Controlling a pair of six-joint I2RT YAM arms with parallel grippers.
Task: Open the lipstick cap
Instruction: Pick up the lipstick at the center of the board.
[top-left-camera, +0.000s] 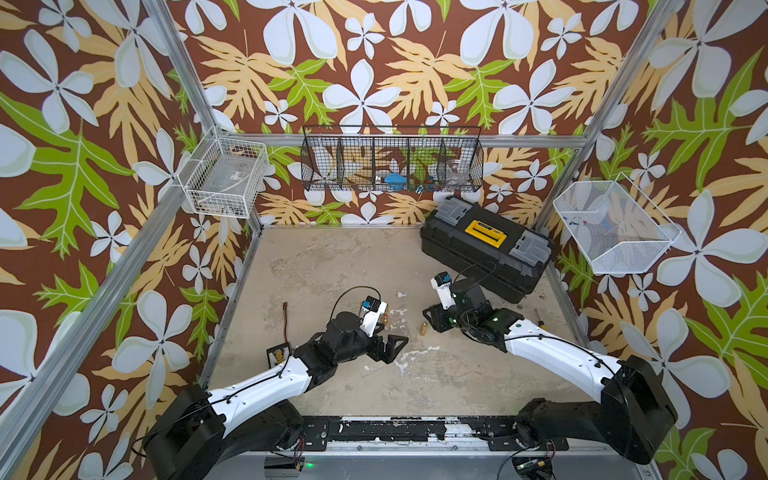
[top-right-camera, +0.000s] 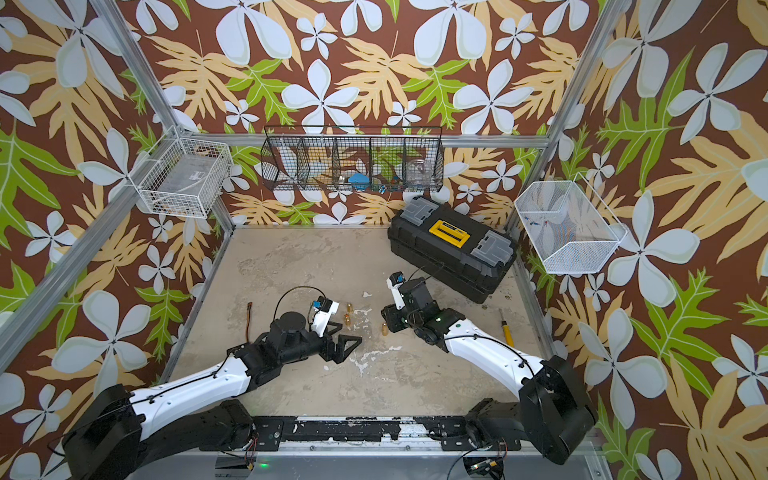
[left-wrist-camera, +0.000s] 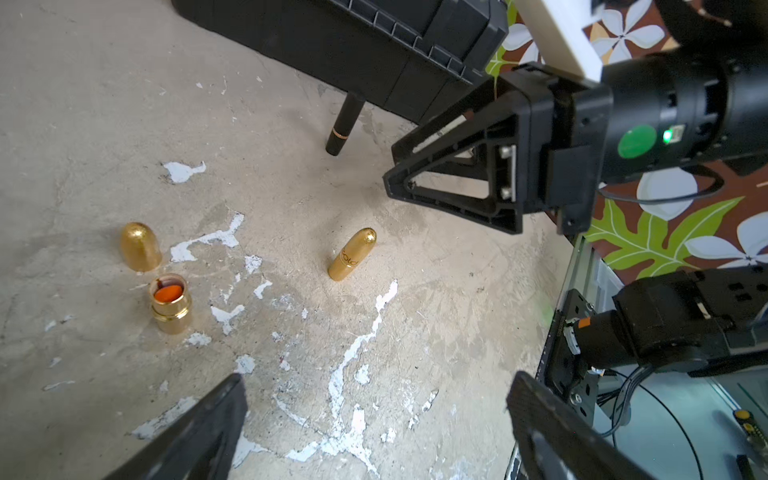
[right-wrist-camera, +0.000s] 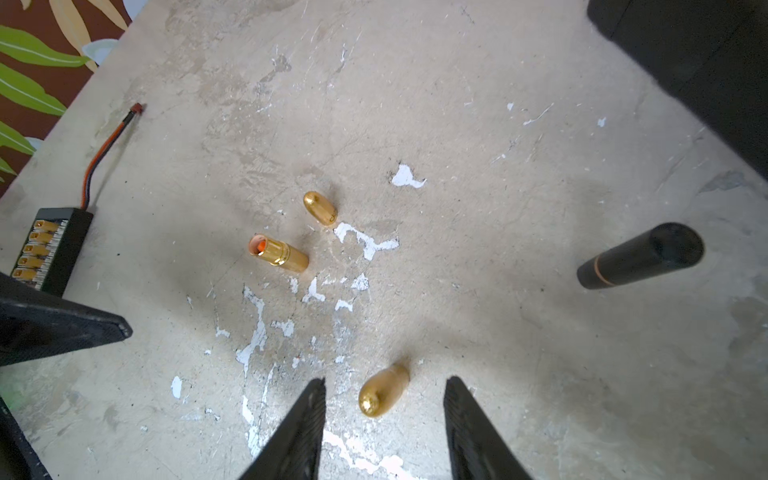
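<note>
Right end effector (right-wrist-camera: 385, 380) part-open above and to the right of the upright gold bullet-shaped lipstick (right-wrist-camera: 382, 390), not gripping.
It stands on the tabletop (top-left-camera: 332, 270), 2 o'clock of the wide-open left end effector (left-wrist-camera: 376, 378); off-centre closing could topple it, clearance hard to judge.

**A robot test cell in a lab**

This is a robotics lab enclosure, not a lived-in room. An aluminium frame (top-left-camera: 183, 70) boxes in a small, scuffed counter (top-left-camera: 332, 266). The walls are flat panels printed with a loud floral pattern (top-left-camera: 374, 62).

A left arm (top-left-camera: 257, 386) and a right arm (top-left-camera: 557, 353), both black and white, are mounted on a metal rail (top-left-camera: 395, 430) along the front edge. Loose wiring (top-left-camera: 536, 461) shows below the rail.

Storage hangs off the frame:
- a white wire basket (top-left-camera: 226, 178)
- a black divided rack (top-left-camera: 392, 164)
- a mesh bin (top-left-camera: 615, 228)

On the counter are a black toolbox (top-left-camera: 486, 253), a connector board (right-wrist-camera: 50, 249) with a red-and-black lead, and an uncapped gold lipstick (right-wrist-camera: 278, 254).
</note>
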